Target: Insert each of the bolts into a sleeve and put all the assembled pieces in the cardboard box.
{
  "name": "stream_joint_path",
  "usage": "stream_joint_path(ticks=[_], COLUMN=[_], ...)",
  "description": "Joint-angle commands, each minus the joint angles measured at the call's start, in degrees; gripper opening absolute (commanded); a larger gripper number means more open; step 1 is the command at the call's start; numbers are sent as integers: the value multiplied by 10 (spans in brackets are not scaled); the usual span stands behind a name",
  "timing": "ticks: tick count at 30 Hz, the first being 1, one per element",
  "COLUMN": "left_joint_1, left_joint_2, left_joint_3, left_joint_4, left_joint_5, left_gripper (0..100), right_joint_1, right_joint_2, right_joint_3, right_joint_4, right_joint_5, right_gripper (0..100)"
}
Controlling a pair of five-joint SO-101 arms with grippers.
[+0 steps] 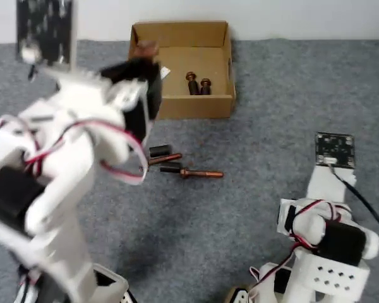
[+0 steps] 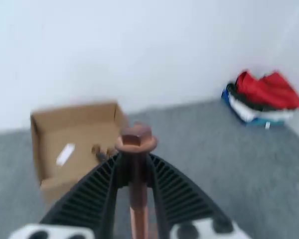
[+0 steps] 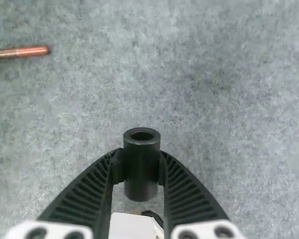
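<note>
Right claw (image 3: pixel 141 162) clamps a black sleeve (image 3: pixel 141 144) over the tabletop (image 3: pixel 229 74), left claw (image 2: pixel 134 162) a copper bolt (image 2: pixel 135 140), two loose bolts (image 1: pixel 189 171) and two sleeves lie beyond, the cardboard box (image 1: pixel 196 106) holds two assembled pieces (image 1: pixel 198 84), and the left wrist view adds a red-blue bundle (image 2: pixel 261 97) farthest.

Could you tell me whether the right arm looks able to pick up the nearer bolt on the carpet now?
Probably not: the right gripper is shut on a black sleeve, so its jaws are taken. The carpet between it and the nearer bolt looks free of obstacles, though.
</note>
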Motion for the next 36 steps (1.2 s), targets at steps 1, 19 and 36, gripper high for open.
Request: stream_joint_path(ticks=[1, 19, 36], left_joint_1=[2, -2, 60], left_joint_2=[-133, -569, -636], left_joint_3=[188, 797, 903], left_joint_4=[-10, -415, -514], left_joint_5=[-6, 84, 162], left_gripper=[5, 5, 5], right_joint_1=[-53, -423, -545], right_joint_2=[-7, -29, -335], right_joint_3=[-3, 28, 314], right_joint_4=[-28, -167, -345], right_joint_5=[1, -185, -127], right_gripper=[9, 9, 8])
